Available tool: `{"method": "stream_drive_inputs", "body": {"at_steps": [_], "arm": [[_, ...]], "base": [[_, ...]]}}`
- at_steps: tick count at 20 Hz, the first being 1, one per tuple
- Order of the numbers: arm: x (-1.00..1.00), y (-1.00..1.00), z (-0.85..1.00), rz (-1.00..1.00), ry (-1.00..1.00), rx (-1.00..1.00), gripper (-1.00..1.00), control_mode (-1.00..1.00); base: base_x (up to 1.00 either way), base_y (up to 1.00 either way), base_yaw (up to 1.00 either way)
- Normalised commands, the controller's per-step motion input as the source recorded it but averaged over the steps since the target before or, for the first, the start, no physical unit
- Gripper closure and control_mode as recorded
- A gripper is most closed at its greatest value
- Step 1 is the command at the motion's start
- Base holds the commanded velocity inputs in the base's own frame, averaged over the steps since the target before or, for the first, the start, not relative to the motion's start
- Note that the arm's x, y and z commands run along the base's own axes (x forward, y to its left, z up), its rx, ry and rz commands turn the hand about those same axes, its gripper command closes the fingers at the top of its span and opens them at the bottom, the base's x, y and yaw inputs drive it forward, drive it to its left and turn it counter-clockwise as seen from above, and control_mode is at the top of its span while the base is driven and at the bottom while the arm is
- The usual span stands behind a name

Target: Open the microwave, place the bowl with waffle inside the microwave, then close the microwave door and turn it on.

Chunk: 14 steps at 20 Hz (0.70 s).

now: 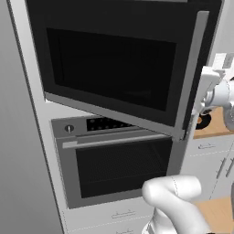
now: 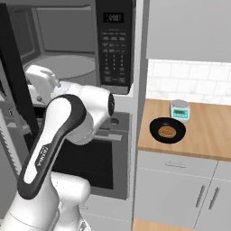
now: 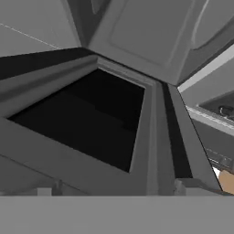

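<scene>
A rendered kitchen wall holds the microwave (image 2: 85,45) above an oven (image 1: 119,164). The microwave door (image 1: 114,68) stands swung out, the grey cavity exposed. To the microwave's right, on the wooden desk (image 2: 212,135), sits the bowl (image 2: 167,130) with the waffle (image 2: 167,131). Whether the fingers are spread or closed cannot be told. Push the door fully wide before reaching for the bowl.
</scene>
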Motion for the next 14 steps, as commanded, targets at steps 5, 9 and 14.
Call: {"method": "stream_drive_inputs", "body": {"at_steps": [5, 9, 14], "arm": [[-1.00, 0.75, 0.17, 0.20, -0.15, -0.03, -1.00, -1.00], [-0.95, 0.69, 0.13, 0.19, -0.06, 0.00, -1.00, -1.00], [-0.30, 0.64, 0.03, 0.08, 0.00, 0.00, -1.00, -1.00]], "base": [[0.00, 0.00, 0.00], [0.00, 0.00, 0.00], [0.00, 0.00, 0.00]]}}
